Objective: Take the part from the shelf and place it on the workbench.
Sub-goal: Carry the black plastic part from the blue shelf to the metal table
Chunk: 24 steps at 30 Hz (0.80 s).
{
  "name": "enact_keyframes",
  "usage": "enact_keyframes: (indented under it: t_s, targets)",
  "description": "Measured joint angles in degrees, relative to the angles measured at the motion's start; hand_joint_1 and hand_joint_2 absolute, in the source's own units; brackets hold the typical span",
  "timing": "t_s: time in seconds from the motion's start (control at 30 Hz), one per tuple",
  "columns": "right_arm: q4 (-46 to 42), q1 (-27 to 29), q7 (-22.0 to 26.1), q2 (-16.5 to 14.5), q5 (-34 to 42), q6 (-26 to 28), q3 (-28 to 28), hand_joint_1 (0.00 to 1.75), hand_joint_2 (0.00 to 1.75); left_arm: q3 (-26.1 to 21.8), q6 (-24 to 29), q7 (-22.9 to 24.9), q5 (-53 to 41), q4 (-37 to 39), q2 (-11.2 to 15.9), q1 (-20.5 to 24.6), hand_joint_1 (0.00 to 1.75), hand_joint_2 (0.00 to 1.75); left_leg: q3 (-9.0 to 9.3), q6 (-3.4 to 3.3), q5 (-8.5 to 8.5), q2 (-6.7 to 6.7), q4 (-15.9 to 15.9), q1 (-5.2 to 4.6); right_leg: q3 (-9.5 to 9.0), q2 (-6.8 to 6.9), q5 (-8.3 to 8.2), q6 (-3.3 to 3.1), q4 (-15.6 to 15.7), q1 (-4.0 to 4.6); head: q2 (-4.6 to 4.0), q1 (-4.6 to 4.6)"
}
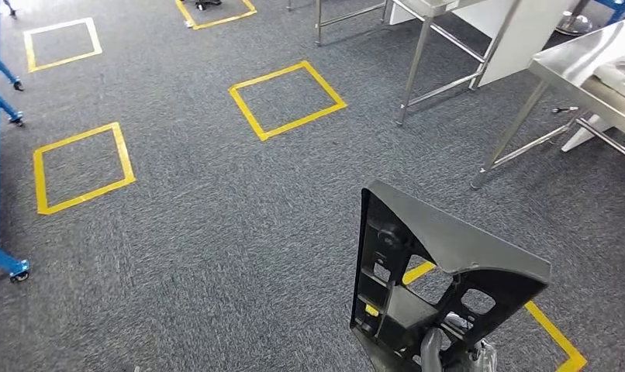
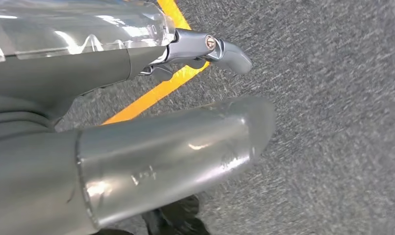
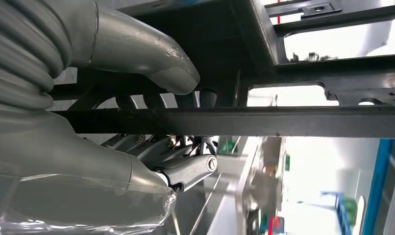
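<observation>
A: Where's the part [image 1: 441, 271]?
B: Gripped in the right hand [image 3: 151, 112], near right, over carpet; left hand [image 2: 185, 147] holds nothing.
A: Next?
B: Carrying step: reach the table [image 1: 581, 66] far right, then set it down

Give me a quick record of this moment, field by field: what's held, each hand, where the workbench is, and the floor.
held: black plastic part, upright above the carpet
right hand: grips a bar of the part
left hand: holds nothing, fingers apart, above the carpet
workbench: steel, ahead to the right, part not yet on it
floor: grey carpet with yellow tape squares
</observation>
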<state>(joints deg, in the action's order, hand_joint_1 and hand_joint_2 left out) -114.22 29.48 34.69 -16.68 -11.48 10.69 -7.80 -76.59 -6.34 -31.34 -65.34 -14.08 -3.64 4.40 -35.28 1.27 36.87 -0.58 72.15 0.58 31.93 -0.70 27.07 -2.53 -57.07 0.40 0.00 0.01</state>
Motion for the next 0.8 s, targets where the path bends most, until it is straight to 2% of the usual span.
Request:
enact_keyframes:
  t_s: [0.03,0.07,0.1,0.13,0.17,0.2,0.23,0.27,0.3,0.33,0.37,0.4,0.43,0.47,0.5,0.53,0.57,0.6,0.63,0.7,0.73,0.77,0.8]
  targets:
    - [0.0,0.0,-0.1,0.0,0.0,0.0,0.0,1.75,1.75,0.0,0.0,0.0,0.0,0.0,0.0,-0.1,0.0,0.0,-1.03,0.15,0.0,0.18,1.7,0.08,-0.02,-0.83,0.02,0.03,-0.1,-0.03,0.0,-0.02]
    - [0.0,0.0,-0.1,0.0,0.0,0.0,-0.1,1.75,1.75,0.0,0.0,0.0,0.0,0.0,0.0,-0.1,0.0,0.0,-1.14,0.27,-1.12,0.25,1.4,0.17,-0.05,-1.68,0.08,0.11,-0.3,-0.08,0.0,-0.02]
    - [0.1,0.0,-0.1,0.0,0.0,0.0,-0.1,1.75,1.75,0.0,0.0,0.0,0.0,0.0,0.0,-0.1,0.0,0.0,-0.18,0.38,-3.31,0.5,-1.4,0.3,-0.08,-2.52,0.21,0.27,-0.5,-0.18,0.0,-0.03]
    - [0.1,0.0,-0.1,0.0,0.0,0.1,-0.1,1.75,1.75,0.0,0.0,0.0,0.0,0.0,0.0,-0.1,0.0,0.0,1.39,0.48,-5.54,1.47,-5.3,0.52,-0.04,-3.28,0.42,0.51,-0.9,-0.3,0.0,-0.04]
    - [0.1,0.0,-0.1,0.0,0.0,0.1,-0.2,1.75,1.75,0.0,0.0,0.0,0.0,0.0,0.0,-0.1,0.0,0.0,2.84,0.57,-7.06,3.03,-9.0,0.7,0.16,-4.0,0.65,0.82,-1.4,-0.32,-0.01,-0.06]
    - [0.1,-0.1,-0.2,0.0,0.0,0.1,-0.2,1.75,1.75,0.0,0.0,0.0,0.0,0.0,0.0,-0.1,0.0,0.0,3.85,0.5,-7.91,4.37,-11.5,0.85,0.5,-4.68,0.79,1.15,-1.8,-0.36,-0.01,-0.09]
    - [0.1,-0.1,-0.2,0.0,0.0,0.2,-0.3,1.75,1.75,0.0,0.0,0.0,0.0,0.0,0.0,-0.1,0.0,0.0,4.25,0.35,-7.94,5.37,-12.6,0.91,0.88,-5.3,0.83,1.48,-2.2,-0.4,-0.01,-0.08]
    - [0.1,-0.1,-0.2,0.0,0.0,0.3,-0.3,1.75,1.75,0.0,0.0,0.0,0.0,0.0,0.0,-0.1,0.0,0.0,4.24,0.08,-7.8,5.5,-12.7,0.81,1.24,-5.94,0.71,1.83,-2.3,-0.44,-0.01,-0.08]
    - [0.1,-0.1,-0.3,0.0,0.0,0.4,-0.4,1.75,1.75,0.0,0.0,-0.1,0.0,0.0,0.0,-0.1,0.0,0.0,4.22,-0.31,-7.93,4.85,-12.7,0.8,1.51,-6.61,0.55,2.17,-2.3,-0.54,0.0,-0.07]
    - [0.1,-0.1,-0.3,0.0,0.0,0.5,-0.4,1.75,1.75,0.0,0.0,-0.1,-0.1,0.0,0.0,0.0,0.0,0.0,4.27,-0.68,-8.11,4.16,-12.9,0.81,1.68,-6.49,0.57,2.47,-2.4,-0.6,0.0,-0.04]
    - [0.1,-0.1,-0.3,0.0,-0.1,0.6,-0.4,1.75,1.75,0.0,0.0,-0.1,-0.1,0.0,-0.1,0.1,0.0,0.0,4.32,-1.11,-8.28,3.45,-13.2,0.85,2.08,-5.43,1.06,2.79,-3.1,-0.56,0.0,0.1]
    - [0.1,-0.2,-0.3,0.1,-0.1,0.7,-0.5,1.75,1.75,0.0,0.0,-0.1,-0.1,0.0,-0.1,0.1,0.0,0.0,4.36,-1.49,-8.4,2.66,-13.4,0.89,3.01,-3.8,2.27,3.08,-4.9,-0.53,0.0,0.29]
    - [0.1,-0.2,-0.3,0.1,-0.1,0.7,-0.5,1.75,1.75,0.0,0.0,-0.2,-0.1,0.0,-0.1,0.1,0.0,0.0,4.38,-1.77,-8.42,1.83,-13.5,0.84,4.44,-1.87,3.97,3.36,-7.9,-0.55,0.0,0.48]
    - [0.1,-0.3,-0.4,0.1,-0.1,0.7,-0.6,1.75,1.75,0.0,0.0,-0.2,-0.1,0.0,-0.1,0.0,0.0,0.0,4.35,-1.97,-8.37,0.99,-13.5,0.75,6.35,-0.52,5.88,3.63,-11.7,-0.61,0.0,0.65]
    - [0.1,-0.4,-0.4,0.1,-0.1,0.8,-0.6,1.75,1.75,0.0,0.0,-0.2,-0.1,0.0,-0.1,-0.1,0.0,0.0,4.31,-2.06,-8.31,0.1,-13.5,0.69,8.19,0.07,7.34,3.83,-15.3,-0.76,0.0,0.69]
    - [0.1,-0.3,-0.4,0.1,-0.1,0.8,-0.6,1.75,1.75,0.0,0.0,-0.2,-0.1,0.0,-0.1,-0.2,0.0,0.0,4.33,-2.08,-8.24,-0.72,-13.5,0.65,9.31,0.29,7.8,3.96,-17.5,-0.91,0.0,0.68]
    - [0.1,-0.3,-0.5,0.2,-0.1,0.9,-0.6,1.75,1.75,0.0,0.0,-0.2,-0.1,0.0,-0.1,-0.1,0.0,0.0,4.39,-2.06,-8.16,-1.49,-13.5,0.65,9.39,0.45,7.18,4.03,-17.7,-1.03,0.0,0.68]
    - [0.1,-0.3,-0.6,0.2,-0.1,0.9,-0.6,1.75,1.75,0.0,0.0,-0.2,-0.1,0.0,-0.1,-0.1,0.0,0.0,4.53,-1.98,-8.05,-2.17,-13.5,0.65,8.2,0.73,5.56,4.0,-15.5,-1.1,-0.01,0.69]
    - [0.1,-0.3,-0.6,0.2,-0.1,1.0,-0.6,1.75,1.75,0.0,0.0,-0.2,-0.1,0.0,-0.1,0.0,0.0,0.0,4.76,-1.85,-7.91,-2.8,-13.5,0.65,6.07,1.37,3.51,3.84,-11.6,-1.09,-0.01,0.7]
    - [0.1,-0.4,-0.8,0.2,-0.1,1.0,-0.6,1.75,1.75,0.0,0.0,-0.2,-0.1,0.0,-0.1,0.0,0.0,0.0,5.19,-1.4,-7.56,-3.83,-13.5,0.5,2.13,3.46,1.14,3.18,-4.3,-0.59,-0.01,0.7]
    - [0.1,-0.4,-0.8,0.2,-0.1,1.0,-0.7,1.75,1.75,0.0,0.0,-0.2,-0.1,0.0,-0.2,0.1,0.0,0.0,5.35,-1.11,-7.4,-4.28,-13.5,0.43,1.23,4.07,0.87,2.86,-2.5,-0.31,0.0,0.68]
    - [0.1,-0.4,-0.9,0.3,-0.1,1.0,-0.7,1.75,1.75,0.0,0.0,-0.2,-0.1,0.0,-0.2,0.1,0.0,0.0,5.51,-0.8,-7.28,-4.73,-13.6,0.38,1.09,4.16,1.09,2.6,-2.0,-0.05,0.0,0.66]
    - [0.1,-0.3,-0.9,0.3,-0.2,1.0,-0.7,1.75,1.75,0.0,0.0,-0.2,-0.1,0.0,-0.2,0.2,0.0,0.0,5.75,-0.47,-7.22,-5.22,-13.8,0.33,1.14,3.52,0.99,2.35,-1.8,0.01,0.0,0.68]
